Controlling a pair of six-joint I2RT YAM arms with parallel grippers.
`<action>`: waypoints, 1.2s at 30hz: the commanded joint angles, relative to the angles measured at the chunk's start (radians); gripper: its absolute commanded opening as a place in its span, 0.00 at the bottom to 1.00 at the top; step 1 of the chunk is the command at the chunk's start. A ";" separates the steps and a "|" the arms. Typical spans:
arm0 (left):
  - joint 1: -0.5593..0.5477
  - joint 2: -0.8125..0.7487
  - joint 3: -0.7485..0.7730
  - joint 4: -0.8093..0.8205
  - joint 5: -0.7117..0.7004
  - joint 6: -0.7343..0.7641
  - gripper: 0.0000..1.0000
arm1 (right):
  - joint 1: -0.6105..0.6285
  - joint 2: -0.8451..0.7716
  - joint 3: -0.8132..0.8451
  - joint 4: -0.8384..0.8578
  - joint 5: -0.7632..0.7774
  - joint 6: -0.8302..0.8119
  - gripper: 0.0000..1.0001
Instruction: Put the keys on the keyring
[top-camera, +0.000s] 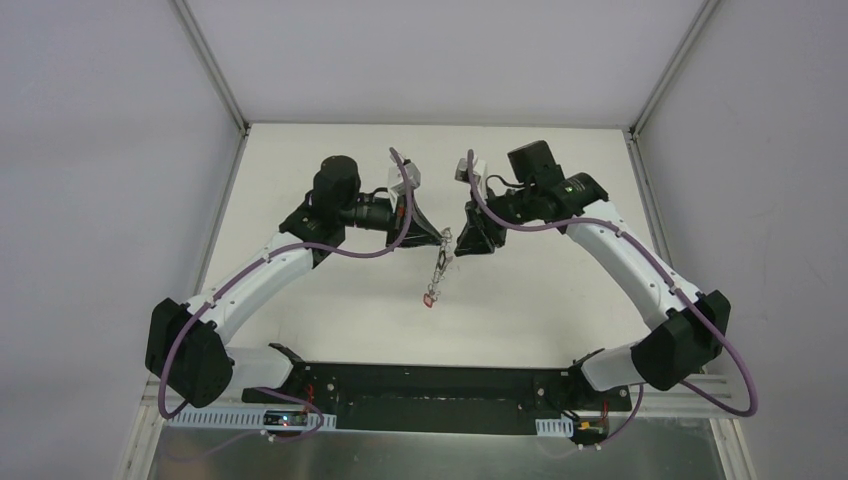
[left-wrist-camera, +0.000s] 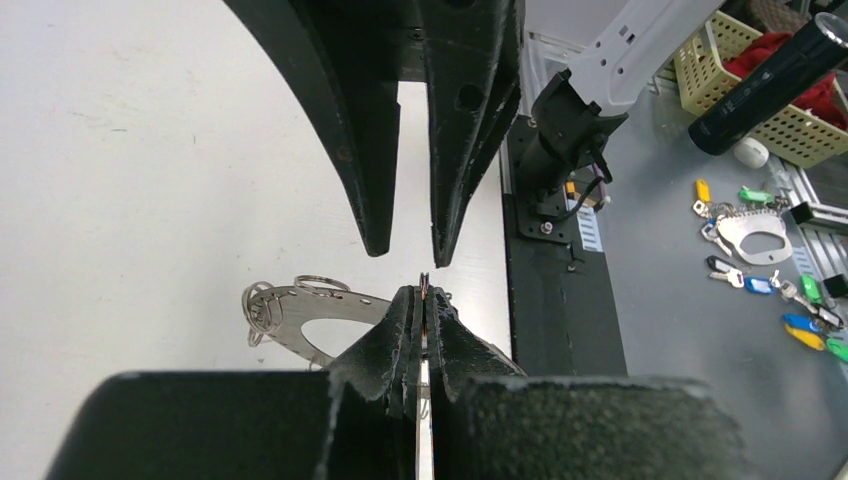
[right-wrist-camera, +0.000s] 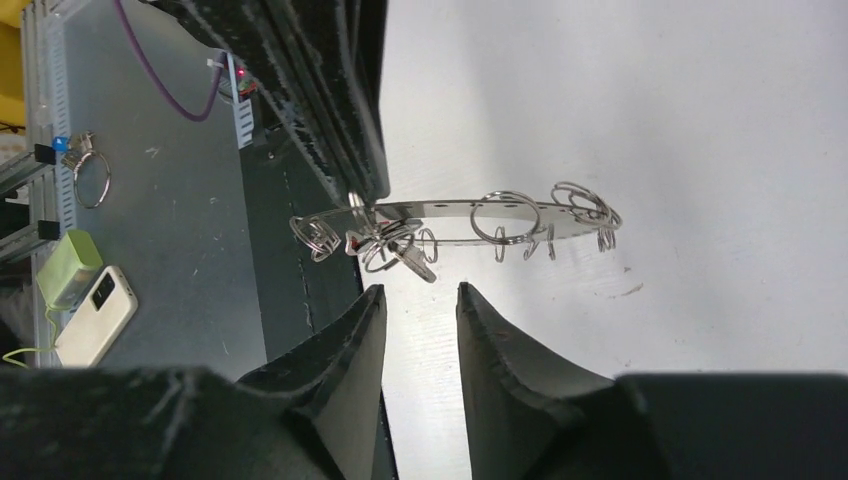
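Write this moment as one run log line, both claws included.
left claw: shut on keyring rim | right claw: open, facing keyring, holding nothing | key: hangs at ring loops near left claw

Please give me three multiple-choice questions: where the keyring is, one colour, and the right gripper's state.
1. Where is the keyring? A) flat on the table B) in the left gripper C) in a basket
2. Which colour is the key head seen in the top view? A) green B) red C) yellow
3. The right gripper is: A) open B) shut on a key C) shut on the ring
1 B: the left fingers pinch its edge. 2 B: red shows in the top view. 3 A: its fingers stand apart, holding nothing.
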 joint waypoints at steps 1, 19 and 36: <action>0.001 -0.029 -0.003 0.113 0.034 -0.075 0.00 | -0.012 -0.070 -0.031 0.086 -0.141 -0.007 0.35; 0.001 -0.013 -0.034 0.242 0.042 -0.176 0.00 | -0.012 -0.043 -0.039 0.134 -0.205 0.015 0.11; 0.001 0.010 -0.058 0.461 0.071 -0.348 0.00 | -0.013 -0.043 -0.093 0.211 -0.234 0.072 0.00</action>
